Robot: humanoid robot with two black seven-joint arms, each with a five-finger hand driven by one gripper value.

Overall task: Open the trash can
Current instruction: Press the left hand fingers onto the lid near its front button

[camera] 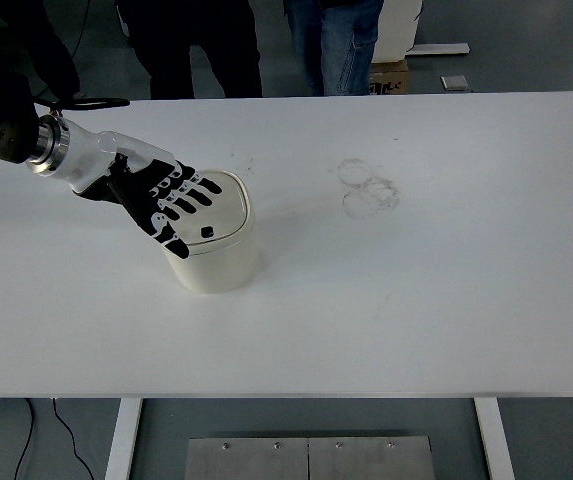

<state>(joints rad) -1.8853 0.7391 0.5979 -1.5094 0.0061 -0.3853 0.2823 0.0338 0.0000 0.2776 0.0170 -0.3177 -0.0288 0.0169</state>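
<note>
A small cream trash can (pixel 218 258) stands on the white table (pixel 416 300), left of centre. Its lid (pixel 228 212) lies flat and closed, with a small black button (pixel 207 233) near the front. My left hand (pixel 171 200) comes in from the left edge and hovers over the left half of the lid. Its black fingers (pixel 198 190) are stretched out flat across the lid, holding nothing. The thumb points down toward the can's front left side.
Faint ring marks (pixel 368 188) stain the table right of the can. Two people's legs (pixel 266 45) stand behind the far table edge. A cardboard box (pixel 389 75) sits on the floor beyond. A black cable runs near the far left.
</note>
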